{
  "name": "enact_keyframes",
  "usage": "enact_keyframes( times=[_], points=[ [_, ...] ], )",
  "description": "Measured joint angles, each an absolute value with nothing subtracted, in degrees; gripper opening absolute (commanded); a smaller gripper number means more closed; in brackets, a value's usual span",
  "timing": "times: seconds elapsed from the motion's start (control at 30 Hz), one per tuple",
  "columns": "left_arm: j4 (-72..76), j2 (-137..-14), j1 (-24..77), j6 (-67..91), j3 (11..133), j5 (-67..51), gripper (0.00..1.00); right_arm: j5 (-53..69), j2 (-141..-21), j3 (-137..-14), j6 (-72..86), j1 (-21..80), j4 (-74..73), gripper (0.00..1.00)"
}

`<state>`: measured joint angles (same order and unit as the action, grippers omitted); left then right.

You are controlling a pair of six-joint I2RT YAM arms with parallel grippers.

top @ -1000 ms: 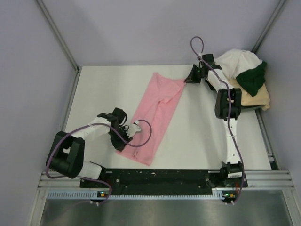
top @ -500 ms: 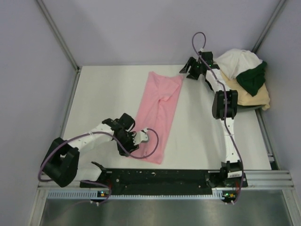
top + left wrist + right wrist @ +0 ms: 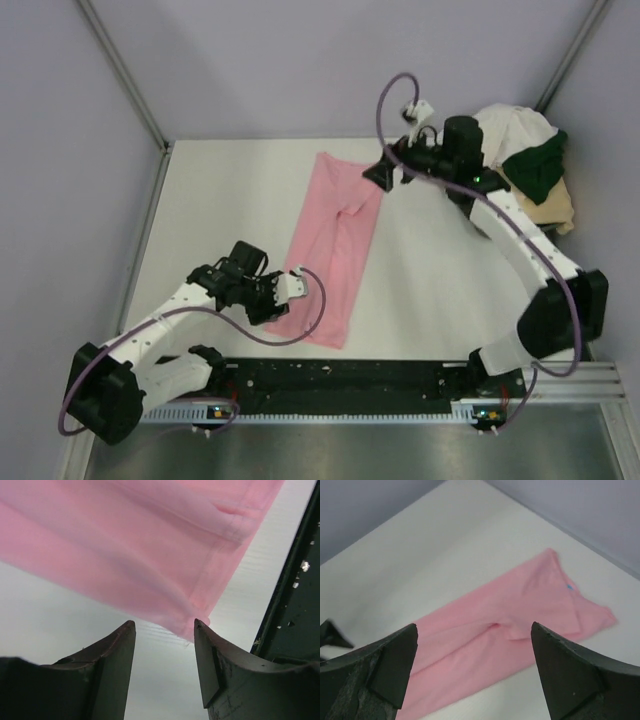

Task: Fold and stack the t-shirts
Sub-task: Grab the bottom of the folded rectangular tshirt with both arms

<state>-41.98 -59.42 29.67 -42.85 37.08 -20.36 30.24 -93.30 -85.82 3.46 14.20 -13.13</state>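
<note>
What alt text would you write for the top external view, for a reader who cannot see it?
A long, folded light pink t-shirt lies on a white table. The left tool is by its near end, the right tool by its far right corner. A heap of other t-shirts sits at the far right.

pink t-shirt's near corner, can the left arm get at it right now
Probably yes: the open left end effector sits right at the pink t-shirt's hem corner, with nothing between them.
</note>
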Motion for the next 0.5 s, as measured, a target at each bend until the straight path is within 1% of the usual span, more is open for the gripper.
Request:
enact_keyframes(
  times=[0.1,0.2,0.3,0.33,0.4,0.5],
  points=[
    [-42.0,-59.7,29.7,-49.0,36.0,-26.0,0.56,38.8,-77.8,-68.6,-6.7,23.9,-5.3,0.9],
    [-44.9,-60.2,29.7,-57.1,36.0,-30.2,0.57,43.7,-70.0,-55.4,-18.2,32.6,-5.1,0.89],
    [-47.5,-60.3,29.7,-63.9,35.9,-30.5,0.58,44.8,-67.5,-46.3,-28.8,40.3,-10.0,0.84],
    [-48.0,-60.4,29.6,-65.8,35.8,-30.2,0.58,44.6,-67.3,-44.6,-30.7,42.2,-11.2,0.82],
    [-48.1,-60.8,29.6,-68.8,35.2,-29.1,0.59,43.1,-67.0,-41.8,-34.3,47.0,-13.1,0.74],
    [-47.8,-61.7,29.6,-71.3,33.8,-27.3,0.59,39.8,-67.1,-39.7,-37.7,53.2,-13.4,0.69]
  ],
)
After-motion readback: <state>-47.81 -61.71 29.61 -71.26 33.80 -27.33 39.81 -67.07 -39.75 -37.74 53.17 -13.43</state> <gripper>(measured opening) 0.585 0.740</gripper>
